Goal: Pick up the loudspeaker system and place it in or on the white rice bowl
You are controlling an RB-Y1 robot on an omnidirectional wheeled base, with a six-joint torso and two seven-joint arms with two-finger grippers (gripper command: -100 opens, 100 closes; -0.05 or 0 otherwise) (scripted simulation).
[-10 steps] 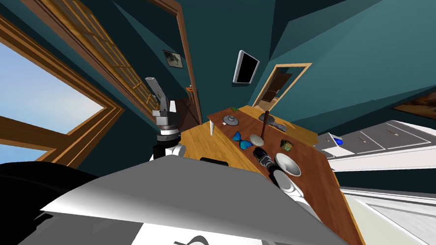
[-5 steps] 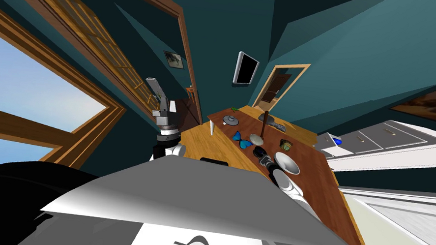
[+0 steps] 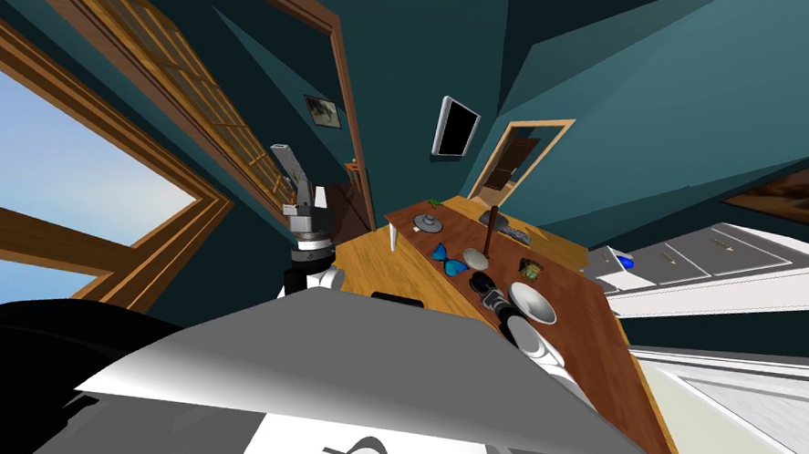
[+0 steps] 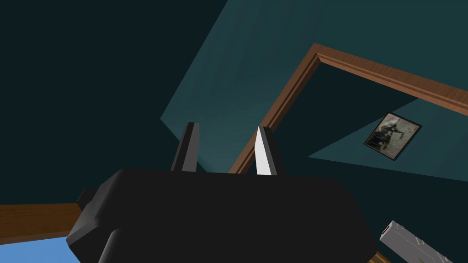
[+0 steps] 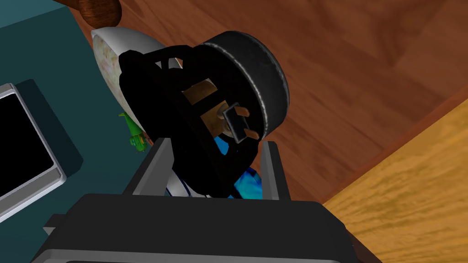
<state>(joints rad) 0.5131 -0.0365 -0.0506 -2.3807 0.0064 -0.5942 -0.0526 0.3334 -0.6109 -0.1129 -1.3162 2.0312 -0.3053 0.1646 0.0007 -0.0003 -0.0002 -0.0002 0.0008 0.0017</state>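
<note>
The loudspeaker (image 5: 228,105) is a black round unit with an open black frame and brown terminals. My right gripper (image 5: 215,169) is shut on it, fingers pressing the frame's two sides. In the head view the loudspeaker (image 3: 482,285) sits in my right gripper (image 3: 490,294) over the near edge of the wooden table (image 3: 594,346). The white bowl (image 3: 533,302) stands on the table directly to the right of it. I cannot tell whether the loudspeaker touches the tabletop. My left gripper (image 3: 285,159) is raised at the left by the window, and in its wrist view that gripper (image 4: 226,148) is open and empty.
Beyond the loudspeaker lie a blue butterfly-like thing (image 3: 451,262), a pale oval object (image 3: 476,259), a dark upright post (image 3: 491,232), a grey disc (image 3: 428,224) and a small greenish item (image 3: 531,269). White drawers (image 3: 711,260) stand to the right. Wooden floor (image 3: 373,254) lies left of the table.
The whole picture shifted very slightly a second ago, my head's own move. The right gripper stays shut on the loudspeaker in the same place, and the left arm is still.
</note>
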